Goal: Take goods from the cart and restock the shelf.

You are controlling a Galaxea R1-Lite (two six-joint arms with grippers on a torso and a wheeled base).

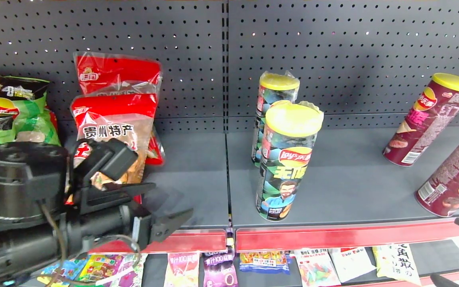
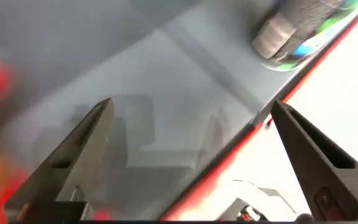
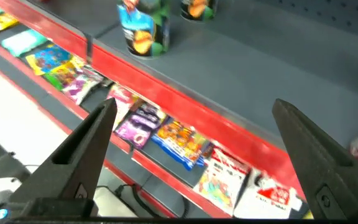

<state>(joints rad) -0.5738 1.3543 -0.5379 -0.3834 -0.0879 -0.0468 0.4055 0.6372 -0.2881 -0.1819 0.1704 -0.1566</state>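
**You:** What are my hands doing?

**Helper:** Your left gripper [image 1: 172, 199] is wide open with nothing in it. It is low over the bare grey shelf [image 1: 197, 167], just beside the red bags [image 1: 114, 119]. Your right gripper [image 3: 196, 106] is wide open and empty too. It is out in front of the shelf on the right side, near the red strip [image 1: 333, 237] along the shelf's front.

**You:** So where are the goods?

**Helper:** The ones you can see are on the shelf already (none is in a hand). The front can [image 1: 287, 167] stands very close to the red strip, and the back can [image 1: 273, 99] is right behind it. Two dark red cans [image 1: 428, 119] look tilted on the right, but I cannot tell if they really lean.

**You:** What could go wrong?

**Helper:** I think three things.
- If you swing the left arm toward the red bags, its big wrist could push them over, because it is right beside them.
- If you swing it the other way, an open finger could hit the front can. That can is tall and near the edge, so it may tip and fall onto the packets [image 1: 265, 261] below.
- If the right arm comes up too close, it could bump the dark red cans, and they may roll.

Pull straight back first, and go slowly.
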